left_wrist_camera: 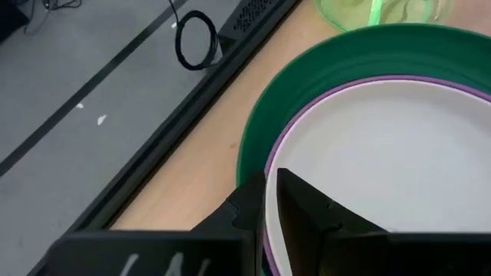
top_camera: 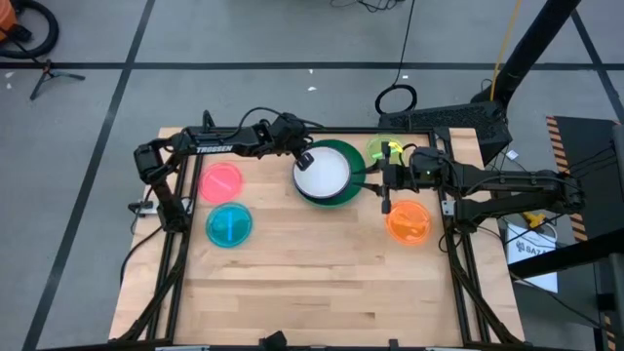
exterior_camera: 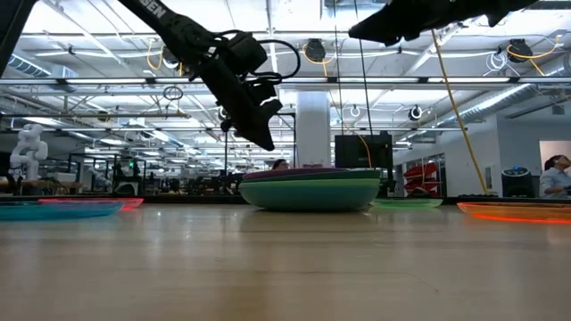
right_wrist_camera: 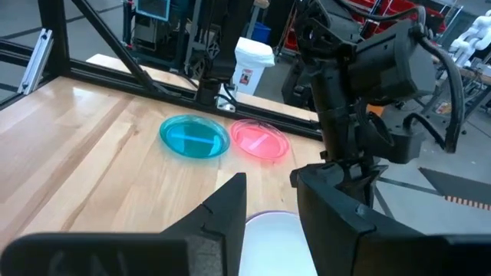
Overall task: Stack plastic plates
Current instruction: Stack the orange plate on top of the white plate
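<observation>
A stack of plates [top_camera: 327,175] rests on the table's far middle: a white plate [left_wrist_camera: 399,153] on top, a purple rim [left_wrist_camera: 291,130] under it and a dark green plate [left_wrist_camera: 257,146] at the bottom. My left gripper [left_wrist_camera: 270,192] hovers above the stack's far-left rim [exterior_camera: 268,143], fingers a narrow slit apart. My right gripper [right_wrist_camera: 268,192] is open, high over the stack's right rim [top_camera: 383,181]. Lying flat on the table are the pink [top_camera: 221,181], blue [top_camera: 229,225], lime [top_camera: 383,149] and orange [top_camera: 408,222] plates. No black plate shows.
The pink and blue plates lie on the table's left part, the lime plate just right of the stack by the far edge, the orange plate on the right. Bare wood [top_camera: 312,283] fills the near half. A coiled cable [top_camera: 395,99] lies on the floor beyond the far edge.
</observation>
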Motion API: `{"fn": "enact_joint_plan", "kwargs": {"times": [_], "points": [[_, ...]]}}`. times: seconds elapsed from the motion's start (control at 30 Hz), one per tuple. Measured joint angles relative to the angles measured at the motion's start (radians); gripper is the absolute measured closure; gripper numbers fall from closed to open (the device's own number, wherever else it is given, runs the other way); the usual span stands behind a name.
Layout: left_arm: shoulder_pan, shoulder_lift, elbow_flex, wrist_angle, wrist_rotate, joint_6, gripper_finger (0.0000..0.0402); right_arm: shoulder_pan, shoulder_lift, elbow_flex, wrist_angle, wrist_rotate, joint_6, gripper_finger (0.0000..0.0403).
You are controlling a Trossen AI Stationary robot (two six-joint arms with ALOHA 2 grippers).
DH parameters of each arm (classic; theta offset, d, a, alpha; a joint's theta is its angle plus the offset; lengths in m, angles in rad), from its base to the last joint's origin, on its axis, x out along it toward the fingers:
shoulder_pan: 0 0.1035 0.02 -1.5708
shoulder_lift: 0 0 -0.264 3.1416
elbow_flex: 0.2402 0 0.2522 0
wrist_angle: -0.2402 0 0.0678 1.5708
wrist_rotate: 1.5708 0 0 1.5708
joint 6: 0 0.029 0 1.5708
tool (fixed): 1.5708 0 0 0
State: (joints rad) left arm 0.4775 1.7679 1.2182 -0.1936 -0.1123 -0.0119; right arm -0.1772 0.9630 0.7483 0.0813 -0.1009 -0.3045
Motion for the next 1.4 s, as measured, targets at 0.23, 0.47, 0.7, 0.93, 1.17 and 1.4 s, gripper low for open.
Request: {"fn": "enact_joint_plan", "kwargs": {"times": [0.23,0.47,0.7,0.93,1.17,1.4], "points": [[-0.074,0.0,0.0,-0.063,0.0,0.056,0.0357,0.0,0.0,0.0,-0.011,0.004,0.029,0.0293],[-0.163,-0.04,-0.002,-0.143,0.0,0.056,0.0357,0.0,0.0,0.0,-0.033,0.122,0.073,0.0293],[-0.283,-0.134,-0.001,-0.175,-0.027,0.088,0.0357,0.004,0.0,0.0,-0.07,0.125,0.155,0.0293],[-0.376,-0.272,-0.099,-0.128,-0.045,0.112,0.0357,0.067,0.0,-0.001,-0.193,0.123,0.256,0.0293],[-0.438,-0.432,-0.217,-0.053,-0.048,0.108,0.0357,0.183,0.0,-0.012,-0.195,0.07,0.213,0.0293],[-0.485,-0.576,-0.3,-0.044,-0.063,0.087,0.0357,0.241,-0.073,-0.202,0.013,0.073,0.225,0.0294]]}}
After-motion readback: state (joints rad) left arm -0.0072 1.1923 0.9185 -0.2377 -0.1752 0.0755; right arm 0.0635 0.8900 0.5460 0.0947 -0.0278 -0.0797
